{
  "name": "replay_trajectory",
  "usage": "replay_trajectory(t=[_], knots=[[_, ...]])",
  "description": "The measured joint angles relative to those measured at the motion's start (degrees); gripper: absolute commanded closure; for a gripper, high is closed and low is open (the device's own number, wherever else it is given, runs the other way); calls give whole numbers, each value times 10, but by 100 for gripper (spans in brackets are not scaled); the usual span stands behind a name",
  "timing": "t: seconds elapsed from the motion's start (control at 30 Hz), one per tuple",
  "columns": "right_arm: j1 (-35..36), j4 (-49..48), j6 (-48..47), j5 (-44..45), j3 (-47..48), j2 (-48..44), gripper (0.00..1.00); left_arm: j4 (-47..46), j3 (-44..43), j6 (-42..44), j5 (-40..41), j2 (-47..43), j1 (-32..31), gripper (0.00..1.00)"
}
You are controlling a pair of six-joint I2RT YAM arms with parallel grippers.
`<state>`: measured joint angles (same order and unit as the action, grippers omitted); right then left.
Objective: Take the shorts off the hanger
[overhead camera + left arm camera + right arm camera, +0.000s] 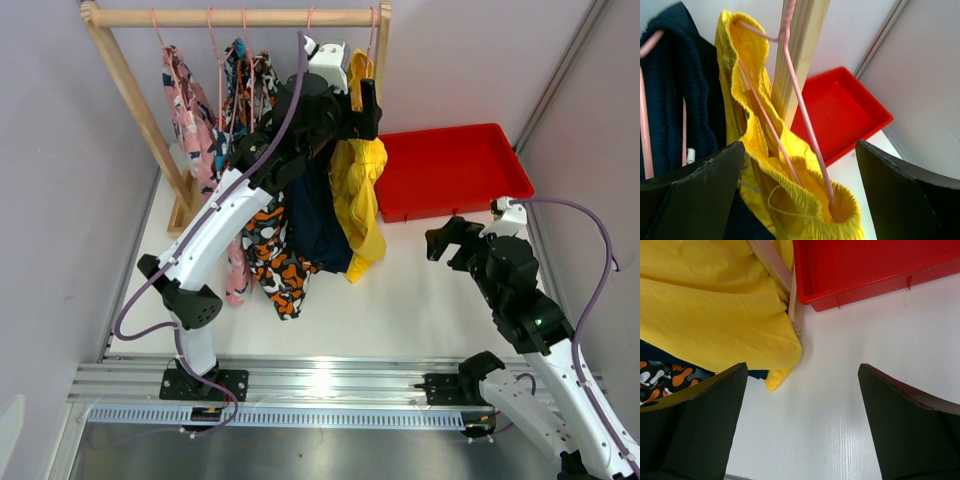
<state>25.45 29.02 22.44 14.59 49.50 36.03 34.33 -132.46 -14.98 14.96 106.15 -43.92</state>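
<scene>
At the back of the table (400, 300), a wooden rack (240, 17) carries five pairs of shorts, with a red tray (450, 170) on the tabletop to its right. All the shorts hang with their long axis vertical, waistbands up on hangers and legs pointing down at the table. From right to left they are the yellow shorts (360, 190), the navy shorts (315, 225), the camouflage shorts (275, 260), the blue-orange patterned shorts (245, 85) and the pink shorts (190, 115).

The left gripper (368, 105) is raised to the rack's right end with its jaws spread wide. In the left wrist view the yellow waistband, bunched over a pink wire hanger (805, 115), lies between the fingers. I cannot tell whether it touches them.

The right gripper (445, 240) hovers high over bare table near the tray, its jaws wide apart and holding nothing. The yellow hem lies ahead of its left finger.
</scene>
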Motion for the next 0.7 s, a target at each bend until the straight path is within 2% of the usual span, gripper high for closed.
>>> replay_trajectory(t=[0.23, 0.33, 0.37, 0.43, 0.47, 0.53, 0.57, 0.6, 0.7], knots=[[0, 3, 0, -1, 0, -11, 1, -26, -35, 0, 20, 37, -3, 9], [0, 4, 0, -1, 0, -12, 1, -30, -51, 0, 25, 65, -4, 16], [0, 5, 0, -1, 0, -12, 1, -30, -52, 0, 26, 73, -4, 30], [0, 7, 0, 0, 0, -12, 1, -31, -52, -3, 29, 84, -5, 41], [0, 7, 0, 0, 0, -13, 1, -32, -53, -2, 31, 88, -6, 59], [0, 7, 0, 0, 0, -14, 1, -34, -53, -3, 38, 94, -8, 75], [0, 7, 0, 0, 0, -15, 1, -34, -53, -2, 42, 94, -9, 93], [0, 7, 0, 0, 0, -16, 1, -33, -53, -1, 45, 94, -10, 99], [0, 7, 0, 0, 0, -18, 1, -24, -56, 0, 74, 94, -12, 100]])
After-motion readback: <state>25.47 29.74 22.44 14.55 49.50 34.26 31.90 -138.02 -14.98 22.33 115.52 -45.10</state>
